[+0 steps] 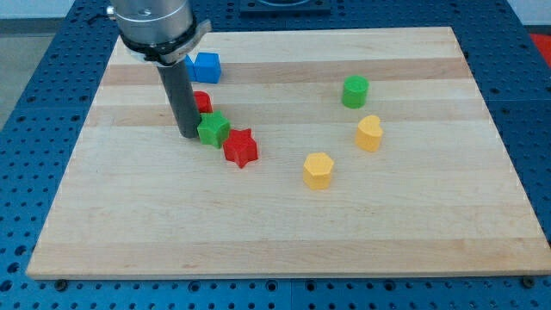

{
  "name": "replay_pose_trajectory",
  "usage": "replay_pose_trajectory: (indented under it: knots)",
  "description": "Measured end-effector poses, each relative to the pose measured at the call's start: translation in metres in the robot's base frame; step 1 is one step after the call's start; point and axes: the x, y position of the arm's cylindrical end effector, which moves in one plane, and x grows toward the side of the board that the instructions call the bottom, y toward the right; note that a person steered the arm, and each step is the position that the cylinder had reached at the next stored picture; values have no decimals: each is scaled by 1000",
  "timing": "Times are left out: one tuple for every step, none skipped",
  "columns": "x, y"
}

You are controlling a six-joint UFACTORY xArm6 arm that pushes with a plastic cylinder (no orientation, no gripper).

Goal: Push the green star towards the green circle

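Blue perforated flooring surrounds a pale wooden counter [284,232] carrying eight small blocks. No pincer is fitted, so nothing is open, closed or held; the arm ends in a dark rod, and my tip [188,135] rests on the counter in the far-left quarter, touching or just beside the left face of the green star [213,129]. That placement suits the task: the green circle [354,91] stands well apart toward the right edge and slightly nearer the far edge, so a push from the star's left side would drive it rightward. A red star [241,147] sits against the green star's near-right side, where it may be carried along or deflect the push. A red block [201,102], shape partly hidden by the rod, lies just behind my tip, and two blue blocks lie beyond it by the far edge. A yellow heart [369,133] and a yellow hexagon [318,170] lie nearer than the circle, off the direct line. Judged from this layout, the push has hardly begun.
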Motion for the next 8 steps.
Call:
replay_pose_trajectory:
  knots:
    - [29, 1]
    - [32, 22]
    - [8, 43]
    - [-16, 48]
    - [-28, 49]
    - [-36, 55]
    - [-45, 54]
    - [-55, 51]
